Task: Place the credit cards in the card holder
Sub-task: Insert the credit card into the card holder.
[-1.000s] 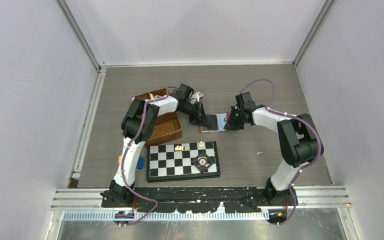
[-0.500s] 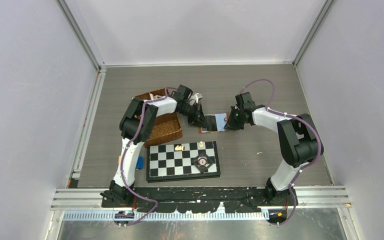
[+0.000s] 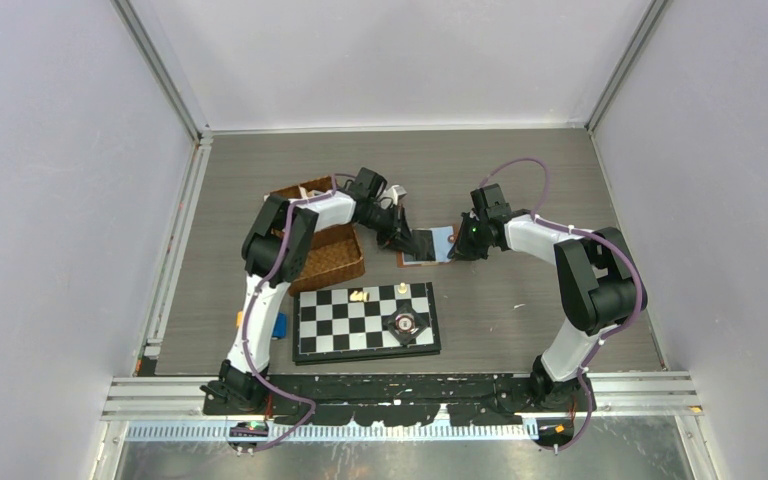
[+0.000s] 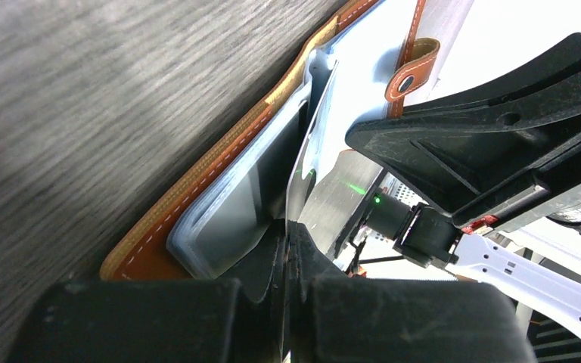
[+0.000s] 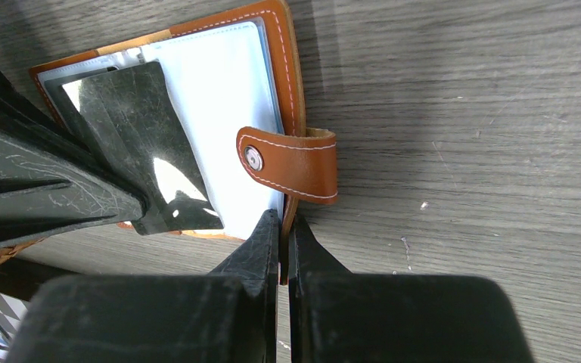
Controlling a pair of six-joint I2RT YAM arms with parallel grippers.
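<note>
Even, bright overhead lighting is shown; the grey wood-grain tabletop [image 4: 60, 98] is blurred in the left wrist view, the far background overexposed.

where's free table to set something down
Bare table along the far wall, left of the basket, and right of the chessboard. Crowded mid-table around the wallet and basket.

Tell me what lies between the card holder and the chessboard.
Only a bare strip of table, seen in the top view; the card holder and chessboard lie apart.
</note>
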